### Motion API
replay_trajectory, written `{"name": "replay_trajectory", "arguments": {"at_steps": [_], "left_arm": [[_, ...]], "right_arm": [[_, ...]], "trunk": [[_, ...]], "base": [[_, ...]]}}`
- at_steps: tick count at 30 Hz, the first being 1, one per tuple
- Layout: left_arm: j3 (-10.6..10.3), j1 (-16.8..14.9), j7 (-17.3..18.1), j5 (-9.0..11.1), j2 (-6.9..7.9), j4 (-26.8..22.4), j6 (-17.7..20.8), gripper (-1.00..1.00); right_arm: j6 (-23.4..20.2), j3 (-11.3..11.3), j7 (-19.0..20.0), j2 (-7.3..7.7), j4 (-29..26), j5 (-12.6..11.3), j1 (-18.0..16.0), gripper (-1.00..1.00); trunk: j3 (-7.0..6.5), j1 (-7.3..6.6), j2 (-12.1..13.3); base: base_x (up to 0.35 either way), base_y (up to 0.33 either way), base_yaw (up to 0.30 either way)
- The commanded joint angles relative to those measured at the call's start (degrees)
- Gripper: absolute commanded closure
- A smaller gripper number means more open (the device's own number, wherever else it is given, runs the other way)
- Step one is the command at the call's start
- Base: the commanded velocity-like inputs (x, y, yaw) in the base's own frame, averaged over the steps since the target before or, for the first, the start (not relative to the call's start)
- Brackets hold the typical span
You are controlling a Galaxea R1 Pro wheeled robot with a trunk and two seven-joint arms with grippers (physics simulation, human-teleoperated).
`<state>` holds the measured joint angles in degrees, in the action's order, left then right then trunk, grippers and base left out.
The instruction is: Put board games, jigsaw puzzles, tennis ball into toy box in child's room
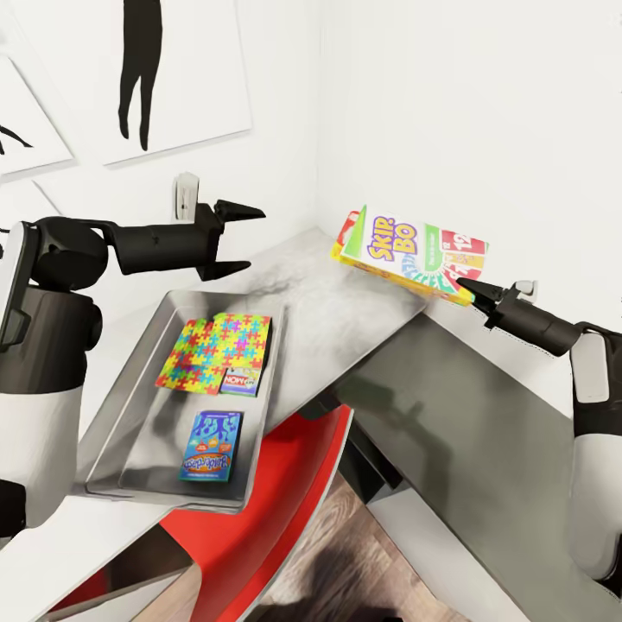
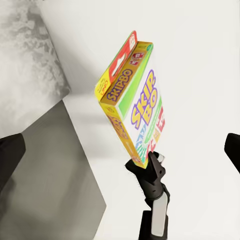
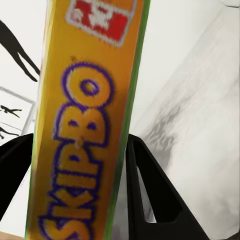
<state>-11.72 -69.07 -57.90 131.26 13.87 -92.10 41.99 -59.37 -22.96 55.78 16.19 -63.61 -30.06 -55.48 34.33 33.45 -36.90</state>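
White walls corner a grey table (image 1: 345, 302). Above its far edge, the Skip-Bo box (image 1: 413, 252) hangs tilted, clamped at its 4 o'clock corner by the right gripper (image 1: 471, 289). At the box's 8 o'clock, the toy box (image 1: 130, 389) holds a jigsaw puzzle (image 1: 212, 350) and two small games. The left gripper (image 1: 246, 238) spreads wide, holding nothing, at 9 o'clock.

- "SKIP-BO" stands in purple-outlined letters on the face of the yellow game box (image 1: 413, 256), and also on its narrow side.
- "12" is probably printed on a red card on the same face.
- "NOPE", it seems, is on the small box (image 1: 241, 380) in the tray.
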Motion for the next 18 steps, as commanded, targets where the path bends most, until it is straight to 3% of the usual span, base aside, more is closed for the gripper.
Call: {"name": "replay_trajectory", "arguments": {"at_steps": [1, 9, 18], "left_arm": [[0.0, -0.2, -0.5, 0.4, 0.02, 0.0, 0.0, -1.00], [0.0, 0.1, 0.2, 0.4, -0.09, 0.0, 0.1, -1.00], [-0.2, 0.3, 0.5, 0.4, -0.24, 0.0, 0.1, -1.00]], "right_arm": [[-0.6, 0.0, 0.3, 0.19, 0.0, 0.3, -0.4, 1.00], [-0.6, 0.2, 0.2, 0.76, 0.1, 0.3, -0.9, 1.00], [-0.6, 0.4, 0.3, 0.81, 0.2, 0.4, -0.4, 1.00]], "trunk": [[-0.03, 0.02, -0.1], [-0.78, 0.02, -0.1], [-1.62, 0.02, -0.1]], "base": [[0.000, 0.000, 0.000], [-0.027, -0.012, 0.000], [-0.221, -0.101, 0.000]]}}
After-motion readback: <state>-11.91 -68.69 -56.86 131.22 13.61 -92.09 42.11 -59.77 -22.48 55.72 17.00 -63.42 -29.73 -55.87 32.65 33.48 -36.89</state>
